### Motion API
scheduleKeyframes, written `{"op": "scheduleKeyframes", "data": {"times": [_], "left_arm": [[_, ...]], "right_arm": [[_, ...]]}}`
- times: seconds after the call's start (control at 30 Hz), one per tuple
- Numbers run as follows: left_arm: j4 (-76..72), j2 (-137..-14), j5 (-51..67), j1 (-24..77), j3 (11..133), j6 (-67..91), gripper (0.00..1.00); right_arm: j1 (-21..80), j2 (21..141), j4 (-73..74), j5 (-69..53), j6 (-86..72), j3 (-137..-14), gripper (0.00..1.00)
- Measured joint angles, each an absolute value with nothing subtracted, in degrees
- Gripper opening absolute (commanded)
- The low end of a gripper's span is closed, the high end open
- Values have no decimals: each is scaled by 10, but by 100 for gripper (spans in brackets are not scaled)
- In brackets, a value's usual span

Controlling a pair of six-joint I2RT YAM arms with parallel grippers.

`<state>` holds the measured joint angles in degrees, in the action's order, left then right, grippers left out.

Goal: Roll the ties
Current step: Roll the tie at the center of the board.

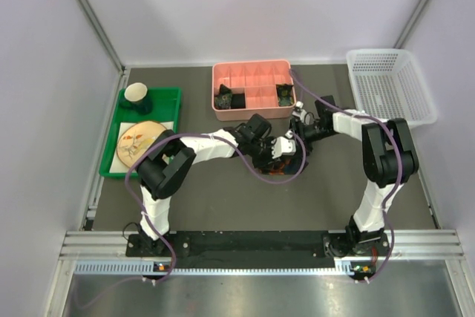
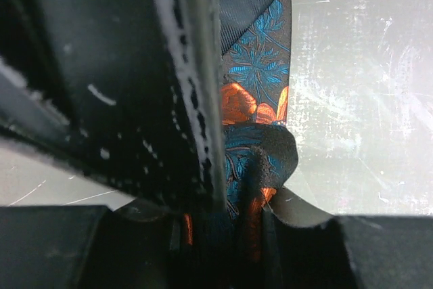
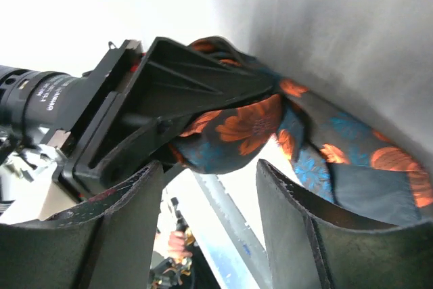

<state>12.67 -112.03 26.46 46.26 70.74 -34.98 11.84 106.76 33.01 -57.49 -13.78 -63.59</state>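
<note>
Tie [image 3: 254, 125] clamped in left tool [image 3: 264, 89], right tool [image 3: 210, 167] spread just beside.

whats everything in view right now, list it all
tie: one, black with orange and blue flowers, table centre
rolled ties: three, dark, in separate pink box compartments
pink box: one, far centre
tray: one, green, left
cup: one, dark, pale inside, on tray
plate: one, tan, on tray
basket: one, white, far right
table: one, dark
left gripper: clamped on tie
right gripper: open beside tie
</note>
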Motion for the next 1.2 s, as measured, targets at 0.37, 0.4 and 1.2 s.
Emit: {"op": "scheduleKeyframes", "data": {"times": [0.37,0.4,1.2], "left_arm": [[150,-1128,260,466,725,-363,39],[151,-1128,260,466,725,-364,41],[40,-1066,382,410,627,-320,79]], "right_arm": [[146,1085,299,-591,-147,-623,38],[147,1090,295,-593,-147,-623,29],[148,1102,340,-453,-116,-629,0]]}}
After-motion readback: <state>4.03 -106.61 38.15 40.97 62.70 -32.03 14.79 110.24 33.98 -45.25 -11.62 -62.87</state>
